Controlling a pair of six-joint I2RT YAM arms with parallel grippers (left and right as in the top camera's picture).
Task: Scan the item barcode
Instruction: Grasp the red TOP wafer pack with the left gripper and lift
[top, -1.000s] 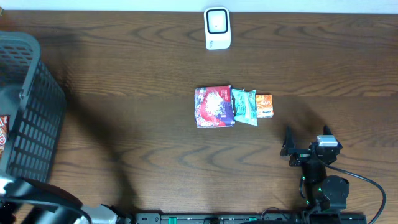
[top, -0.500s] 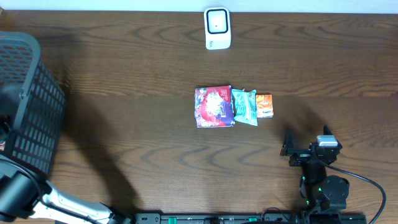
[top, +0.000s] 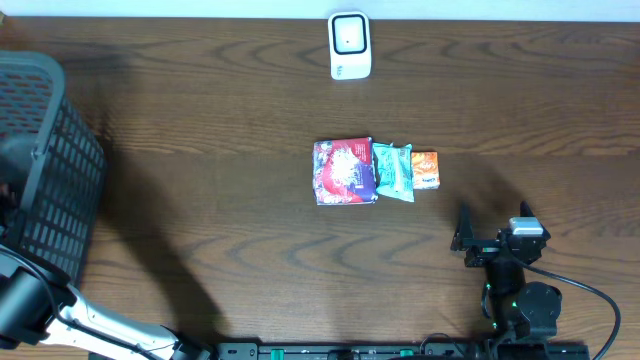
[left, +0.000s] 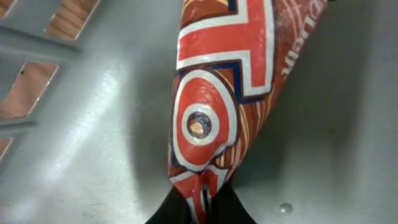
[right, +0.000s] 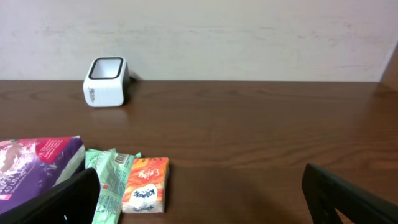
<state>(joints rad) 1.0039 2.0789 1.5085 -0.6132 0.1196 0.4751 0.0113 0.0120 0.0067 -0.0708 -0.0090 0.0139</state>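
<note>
The left claw (left: 200, 202) pinches the end of a red snack packet (left: 217, 93) inside the grey basket (top: 60, 150); the right claw (top: 492, 230) stands wide. Lifting the packet to the scanner (top: 349, 45) seems yet to come.

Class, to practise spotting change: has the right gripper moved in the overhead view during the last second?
No. The right gripper stays in the same place, below and to the right of the orange packet, with its jaws open.
</note>
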